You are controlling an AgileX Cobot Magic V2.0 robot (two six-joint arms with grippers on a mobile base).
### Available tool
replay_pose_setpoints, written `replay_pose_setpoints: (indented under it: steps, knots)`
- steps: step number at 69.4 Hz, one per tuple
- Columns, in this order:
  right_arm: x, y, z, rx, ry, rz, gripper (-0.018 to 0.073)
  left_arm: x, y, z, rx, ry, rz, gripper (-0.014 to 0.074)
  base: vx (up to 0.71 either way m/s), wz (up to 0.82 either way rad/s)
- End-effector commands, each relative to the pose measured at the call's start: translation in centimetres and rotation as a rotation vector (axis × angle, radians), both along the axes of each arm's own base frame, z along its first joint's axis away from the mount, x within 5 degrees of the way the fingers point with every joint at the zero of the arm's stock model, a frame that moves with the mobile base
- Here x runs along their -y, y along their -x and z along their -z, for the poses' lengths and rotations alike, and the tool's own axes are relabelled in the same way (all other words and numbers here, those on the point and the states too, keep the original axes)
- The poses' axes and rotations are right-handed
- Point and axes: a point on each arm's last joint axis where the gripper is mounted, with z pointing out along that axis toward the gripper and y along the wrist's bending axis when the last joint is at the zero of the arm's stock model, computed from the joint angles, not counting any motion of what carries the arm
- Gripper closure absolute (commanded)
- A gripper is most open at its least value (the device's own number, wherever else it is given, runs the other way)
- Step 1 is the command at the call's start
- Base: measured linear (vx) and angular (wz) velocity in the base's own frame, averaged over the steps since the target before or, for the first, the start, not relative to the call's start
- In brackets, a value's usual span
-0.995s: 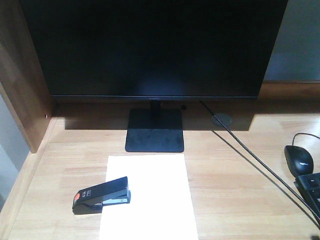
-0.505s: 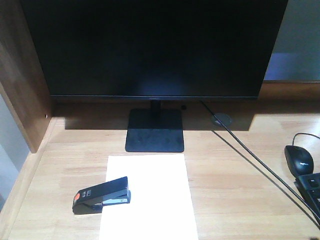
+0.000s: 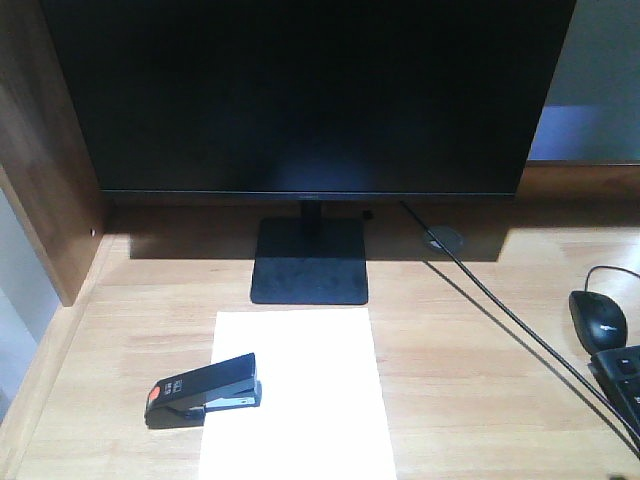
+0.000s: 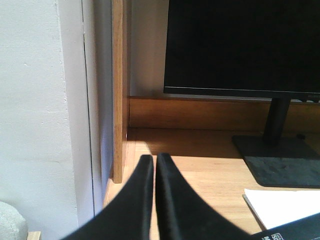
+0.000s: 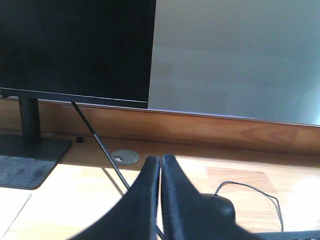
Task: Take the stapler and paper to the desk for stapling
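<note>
While both pincers sit closed and empty | stapler lies crosswise over paper left edge | right of left gripper, nearer arm | right gripper well apart.

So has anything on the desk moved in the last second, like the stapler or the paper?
Nothing visibly changed. The stapler lies as it did across the left edge of the paper on the desk, in front of the monitor. The mouse is where it was too. No gripper shows in the front view.
</note>
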Motion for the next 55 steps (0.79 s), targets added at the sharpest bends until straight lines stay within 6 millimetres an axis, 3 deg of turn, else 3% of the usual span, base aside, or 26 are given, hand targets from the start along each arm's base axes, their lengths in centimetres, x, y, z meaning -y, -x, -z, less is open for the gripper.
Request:
replay_pose_setpoints:
  steps: [1, 55]
  knots:
    - [0.01, 0.07, -0.63, 0.087, 0.008, 0.002, 0.0569, 0.01, 0.06, -0.4, 0.08, 0.017, 0.0, 0.0603, 0.0, 0.0]
    - [0.01, 0.07, -0.63, 0.087, 0.008, 0.002, 0.0569, 0.01, 0.06, -0.4, 0.08, 0.017, 0.0, 0.0603, 0.0, 0.0]
